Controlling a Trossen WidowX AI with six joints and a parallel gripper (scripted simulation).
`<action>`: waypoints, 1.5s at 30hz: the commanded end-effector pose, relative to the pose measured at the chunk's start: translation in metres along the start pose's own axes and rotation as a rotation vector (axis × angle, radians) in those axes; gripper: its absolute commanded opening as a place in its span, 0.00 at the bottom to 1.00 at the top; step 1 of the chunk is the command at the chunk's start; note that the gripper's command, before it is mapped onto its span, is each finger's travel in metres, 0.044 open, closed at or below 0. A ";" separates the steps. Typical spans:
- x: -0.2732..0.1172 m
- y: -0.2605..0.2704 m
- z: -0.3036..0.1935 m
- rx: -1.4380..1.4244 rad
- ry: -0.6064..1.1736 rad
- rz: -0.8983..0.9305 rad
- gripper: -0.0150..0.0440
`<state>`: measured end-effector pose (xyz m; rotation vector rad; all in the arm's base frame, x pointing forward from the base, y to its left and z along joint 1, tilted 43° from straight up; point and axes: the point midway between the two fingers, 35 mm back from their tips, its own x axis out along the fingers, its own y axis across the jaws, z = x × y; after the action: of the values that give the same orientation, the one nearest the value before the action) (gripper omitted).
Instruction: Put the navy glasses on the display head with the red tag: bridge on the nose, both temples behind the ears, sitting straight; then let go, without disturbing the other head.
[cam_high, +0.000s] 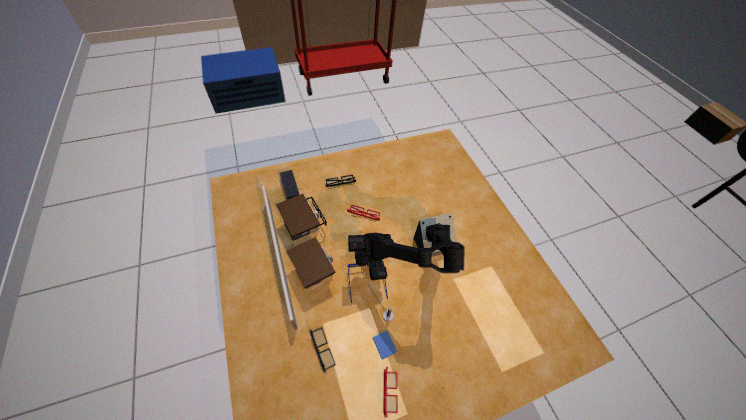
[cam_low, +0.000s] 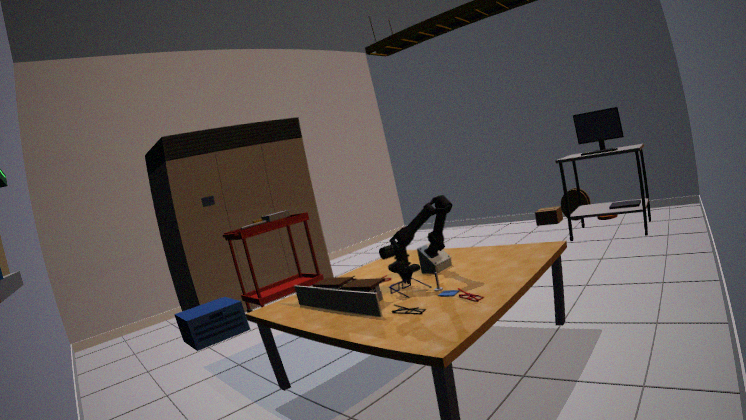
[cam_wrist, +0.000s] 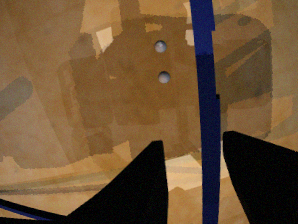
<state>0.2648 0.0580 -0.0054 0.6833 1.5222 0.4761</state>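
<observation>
The navy glasses (cam_high: 353, 265) (cam_low: 422, 284) (cam_wrist: 209, 100) stand in front of the nearer brown-topped head, temples stretching away from the arm's hand. My gripper (cam_low: 408, 281) (cam_wrist: 193, 147) is partly open around their front bar; the wrist view shows gaps on both sides of the bar, so it is not gripped. The nearer display head (cam_high: 311, 262) (cam_low: 363, 283) has nothing on it. The other display head (cam_high: 300, 215) has black glasses (cam_high: 317, 208) at its front. The red tag cannot be made out, so I cannot tell which head bears it.
A long upright panel (cam_high: 279, 255) (cam_low: 336, 302) stands behind the heads. A small stand (cam_high: 387, 315) (cam_low: 437, 286) and a blue pad (cam_high: 384, 344) (cam_low: 448, 293) are beside the temples. Red glasses (cam_high: 363, 212) (cam_high: 391, 392) and black glasses (cam_high: 340, 181) (cam_high: 322, 349) lie around.
</observation>
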 end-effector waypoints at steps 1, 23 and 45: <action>0.000 0.000 0.000 -0.001 0.000 0.000 0.41; -0.015 -0.001 0.002 0.001 0.000 -0.003 0.25; -0.107 0.005 0.001 0.067 -0.026 0.004 0.25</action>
<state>0.2670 -0.0082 0.0703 0.7103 1.5222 0.4529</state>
